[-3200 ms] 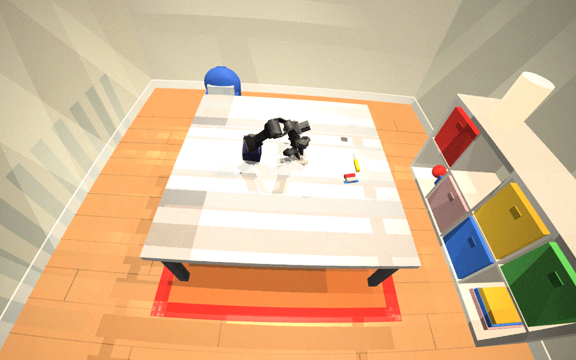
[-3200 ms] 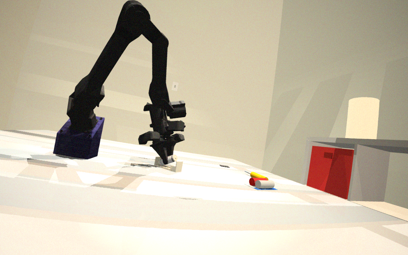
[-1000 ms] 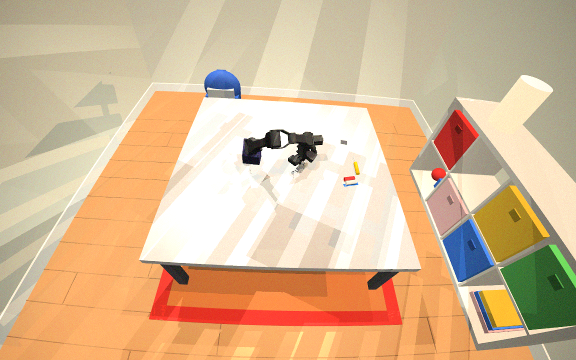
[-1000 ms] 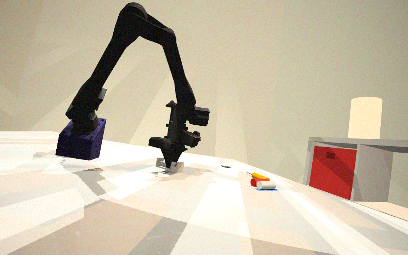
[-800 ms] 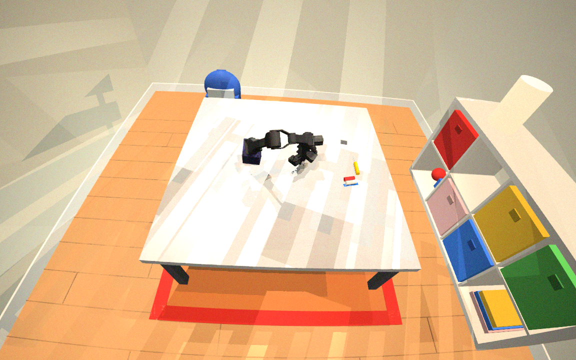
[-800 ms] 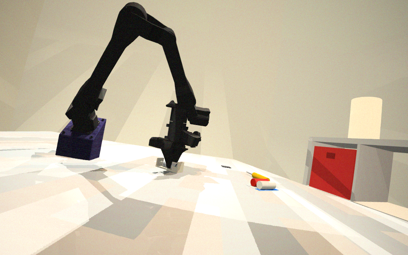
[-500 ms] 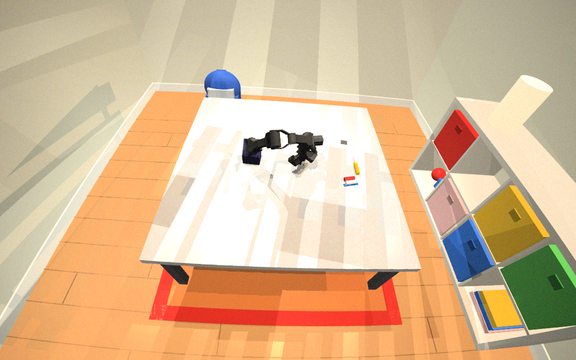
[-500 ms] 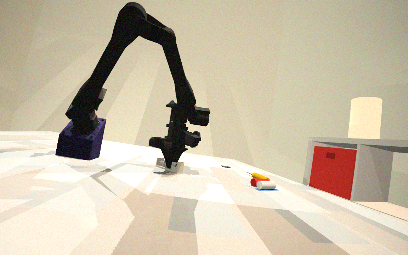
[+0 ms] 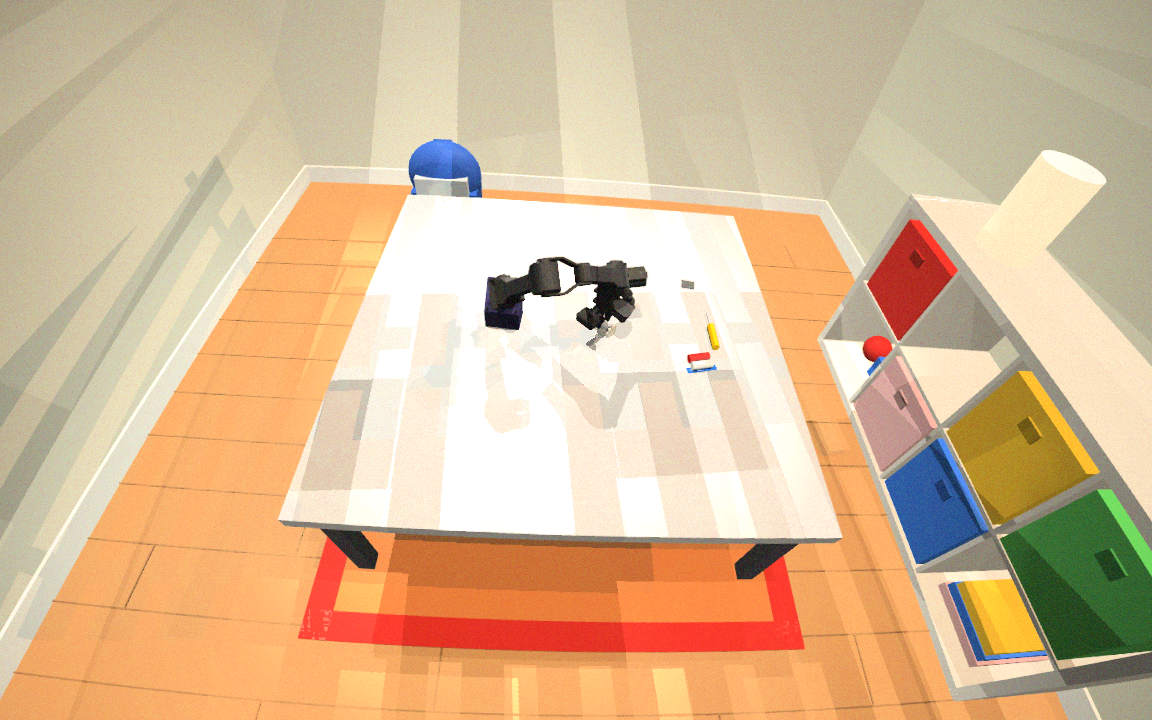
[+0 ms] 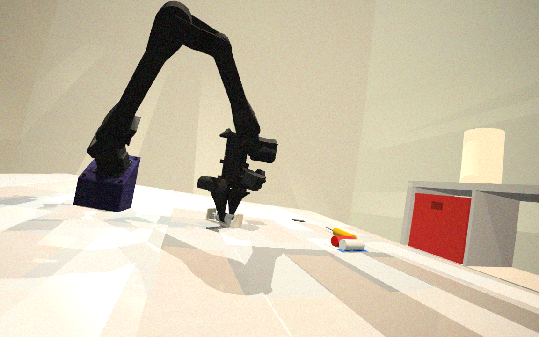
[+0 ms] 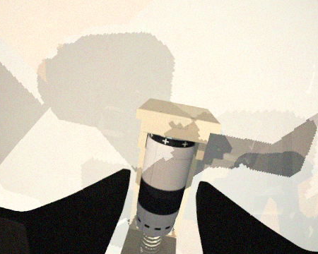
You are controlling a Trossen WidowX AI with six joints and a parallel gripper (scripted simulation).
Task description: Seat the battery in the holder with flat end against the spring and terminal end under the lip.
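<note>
The cream holder [image 10: 237, 221] [image 11: 177, 120] stands on the table below my gripper. The grey battery [image 11: 164, 166] with black bands lies lengthwise in it. In the wrist view its plus-marked end meets the lip, whose overhang hides the terminal. Its other end is against the coiled spring [image 11: 151, 244]. It looks in line with the holder, but I cannot tell whether it lies fully flat. My gripper [image 10: 226, 215] [image 11: 164, 183] is open, low around the battery, one finger on each side. A gap shows between each fingertip and the battery in the wrist view.
A red cylinder [image 9: 698, 357] [image 10: 336, 240] and a white cylinder [image 10: 353, 244] lie right of the holder by a blue sheet. A yellow-handled tool [image 9: 712, 336] [image 10: 344, 233] lies behind them. A small dark flat piece [image 9: 687, 284] [image 10: 298, 220] lies farther back.
</note>
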